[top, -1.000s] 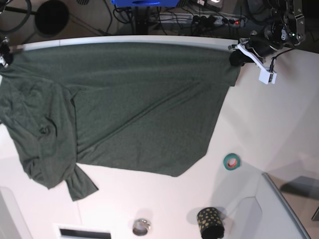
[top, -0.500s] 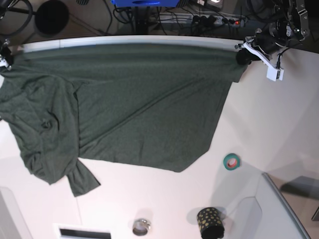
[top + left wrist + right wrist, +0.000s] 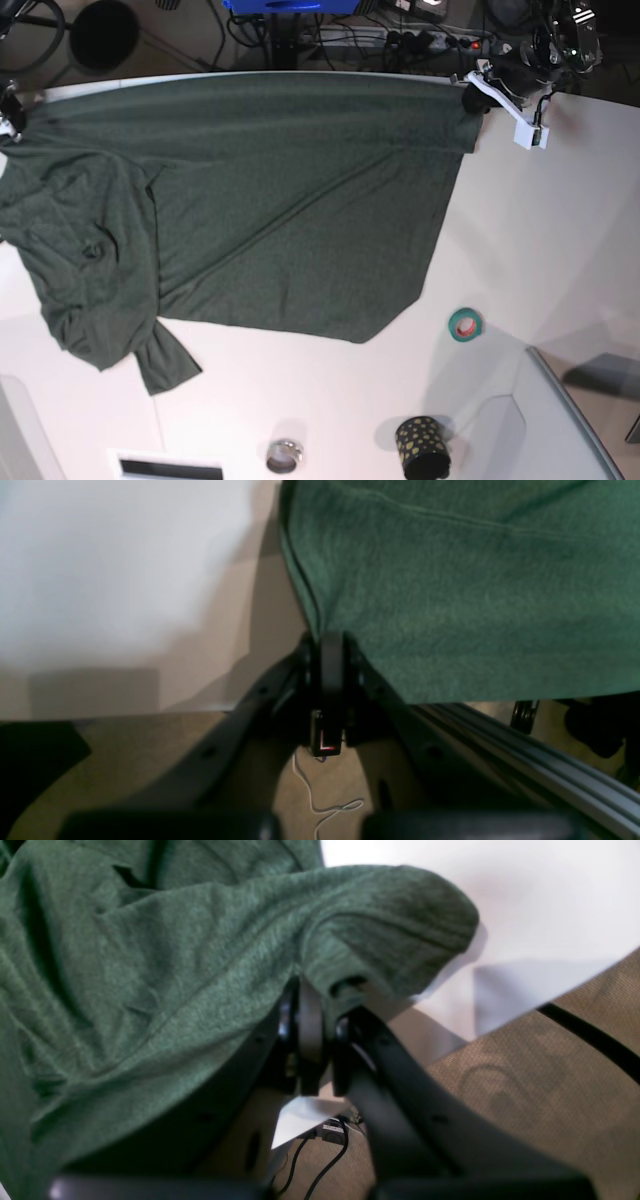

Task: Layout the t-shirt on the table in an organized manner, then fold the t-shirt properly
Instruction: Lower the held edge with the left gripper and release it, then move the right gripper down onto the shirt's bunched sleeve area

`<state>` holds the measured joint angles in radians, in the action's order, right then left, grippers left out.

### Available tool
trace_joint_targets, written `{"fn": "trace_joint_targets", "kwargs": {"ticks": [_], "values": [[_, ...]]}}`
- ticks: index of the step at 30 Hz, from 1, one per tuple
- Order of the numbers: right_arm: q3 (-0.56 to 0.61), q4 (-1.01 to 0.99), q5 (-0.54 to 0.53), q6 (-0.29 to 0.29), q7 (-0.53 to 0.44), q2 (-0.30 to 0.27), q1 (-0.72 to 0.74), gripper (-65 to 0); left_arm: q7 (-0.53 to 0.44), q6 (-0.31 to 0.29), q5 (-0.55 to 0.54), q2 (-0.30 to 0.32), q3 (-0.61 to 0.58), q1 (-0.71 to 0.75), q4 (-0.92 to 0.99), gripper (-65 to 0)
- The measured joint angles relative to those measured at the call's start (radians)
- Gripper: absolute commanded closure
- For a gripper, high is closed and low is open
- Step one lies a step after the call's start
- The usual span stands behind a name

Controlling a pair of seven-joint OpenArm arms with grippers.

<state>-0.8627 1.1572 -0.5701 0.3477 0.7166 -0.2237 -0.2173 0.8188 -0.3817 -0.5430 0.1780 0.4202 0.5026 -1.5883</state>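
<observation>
Lower right of the t-shirt (image 3: 280,200) sat tape roll (image 3: 464,324), spotted cup (image 3: 422,447), metal ring (image 3: 284,456), left gripper (image 3: 327,645) clamped on the hem, right gripper (image 3: 315,990) pinching fabric.

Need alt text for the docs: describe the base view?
A dark green t-shirt lies spread over a white table, stretched along the far edge between the left end effector and the right one, its near-left side bunched. A teal tape roll and a dotted cup sit nearby.
</observation>
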Motion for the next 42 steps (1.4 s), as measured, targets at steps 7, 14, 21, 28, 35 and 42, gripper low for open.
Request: {"fn": "trace_joint_targets", "kwargs": {"ticks": [7,14,21,28,35,42], "values": [[-0.004,0.005,0.003,-0.01,0.031,0.0,-0.001,-20.4,0.0,0.007,0.016,0.008,0.006,0.011,-0.084,-19.4],[-0.008,0.191,0.005,-0.152,0.045,0.024,-0.04,-35.9,0.119,0.008,0.019,0.008,0.008,0.011,-0.144,-40.3],[-0.007,0.362,-0.004,-0.2,0.056,0.059,-0.08,-35.7,0.188,-0.004,0.004,-0.003,0.058,0.014,-0.232,-39.8],[0.056,0.264,0.014,-0.206,0.047,-0.032,0.033,-35.9,0.198,0.007,0.016,0.008,0.163,-0.025,-0.232,-39.8],[0.253,-0.094,0.006,-0.206,-0.056,-0.175,0.299,-35.9,0.202,0.0,0.019,0.008,0.163,-0.021,-0.233,-39.8],[0.291,-0.316,0.101,-0.325,-0.17,-0.187,0.512,-35.9,0.199,0.0,0.019,0.006,0.169,-0.017,-0.228,-39.8]]}}
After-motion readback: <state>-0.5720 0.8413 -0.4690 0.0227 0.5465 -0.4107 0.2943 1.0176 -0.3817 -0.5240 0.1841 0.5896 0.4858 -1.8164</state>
